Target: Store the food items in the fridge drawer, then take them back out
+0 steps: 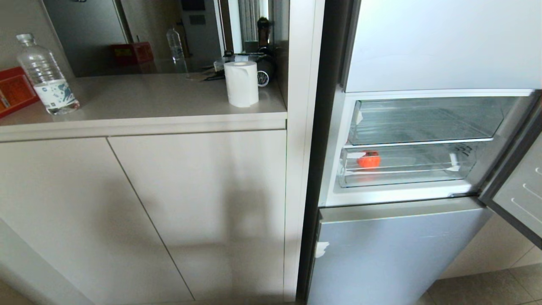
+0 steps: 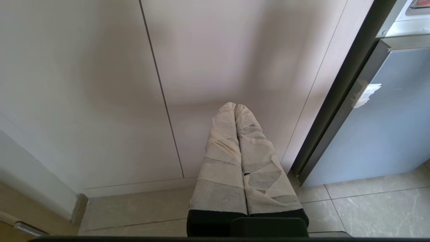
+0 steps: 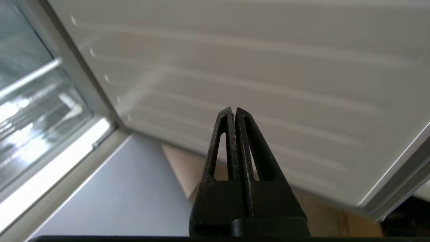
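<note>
Head view: fridge [image 1: 423,46] stands right of a cabinet [image 1: 169,203]; its middle door [image 1: 518,186] hangs open to the right, exposing two clear containers stacked one over the other. Upper bin [image 1: 423,120] shows nothing inside. Lower drawer [image 1: 406,178] is pushed in and holds one red fruit [image 1: 369,160] toward its left end, resting on the drawer floor; no other food can be made out. Judgement: storing half looks done, and the fruit sits where the drawer must be drawn out or reached into for retrieval. Neither arm shows in this view. Right wrist view: right gripper [image 3: 234,111] has its black fingers pressed together, holding nothing, near the inner face of the open door, apart from the drawer; judged to be between steps rather than gripping. Left wrist view: left gripper [image 2: 235,107], tape-wrapped, is closed on nothing and points at the cabinet front, low over the floor [image 2: 369,208], parked left of the fridge. Counter [image 1: 148,101] carries a bottle [image 1: 46,76] and paper roll [image 1: 241,83], not involved.
</note>
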`<state>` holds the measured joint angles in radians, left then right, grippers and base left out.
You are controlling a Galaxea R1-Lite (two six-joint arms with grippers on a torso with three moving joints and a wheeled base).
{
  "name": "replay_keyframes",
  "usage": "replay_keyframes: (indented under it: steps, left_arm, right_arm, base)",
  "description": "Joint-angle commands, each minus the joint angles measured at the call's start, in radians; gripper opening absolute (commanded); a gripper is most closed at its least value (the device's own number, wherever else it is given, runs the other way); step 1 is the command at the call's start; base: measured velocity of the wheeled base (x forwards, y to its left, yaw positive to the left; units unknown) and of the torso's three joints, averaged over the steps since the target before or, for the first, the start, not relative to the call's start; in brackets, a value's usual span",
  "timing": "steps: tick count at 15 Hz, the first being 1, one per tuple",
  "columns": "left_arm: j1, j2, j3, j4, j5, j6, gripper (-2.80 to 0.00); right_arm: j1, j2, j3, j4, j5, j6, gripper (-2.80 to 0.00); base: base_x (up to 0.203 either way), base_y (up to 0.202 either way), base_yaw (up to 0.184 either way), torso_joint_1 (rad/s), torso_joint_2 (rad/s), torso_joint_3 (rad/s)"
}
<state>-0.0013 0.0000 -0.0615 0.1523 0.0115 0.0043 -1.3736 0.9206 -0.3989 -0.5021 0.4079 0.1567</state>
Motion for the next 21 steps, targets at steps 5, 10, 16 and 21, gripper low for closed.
replay_keyframes:
  steps: [5,10,16,21]
  left_arm:
    - [0.0,-0.002,0.0,0.001,0.001,0.0,-2.8]
    - [0.0,-0.002,0.0,0.001,0.001,0.0,-2.8]
    - [0.0,-0.002,0.0,0.001,0.001,0.0,-2.8]
    - [0.0,-0.002,0.0,0.001,0.001,0.0,-2.8]
  right_arm:
    - [-0.017,-0.019,-0.005,-0.004,0.002,-0.011,-2.8]
    - [-0.028,-0.034,0.0,-0.004,0.002,-0.008,-2.8]
    - [-0.05,-0.037,0.012,-0.004,0.002,-0.013,-2.8]
    - [-0.041,0.067,0.003,-0.019,0.002,-0.042,-2.8]
  base:
    - [0.0,0.0,0.0,0.0,0.0,0.0]
    - [0.0,0.004,-0.121,0.002,0.0,-0.001]
    - [-0.002,0.008,-0.173,0.002,0.0,0.004]
    - [-0.001,0.008,-0.154,0.004,0.0,0.004]
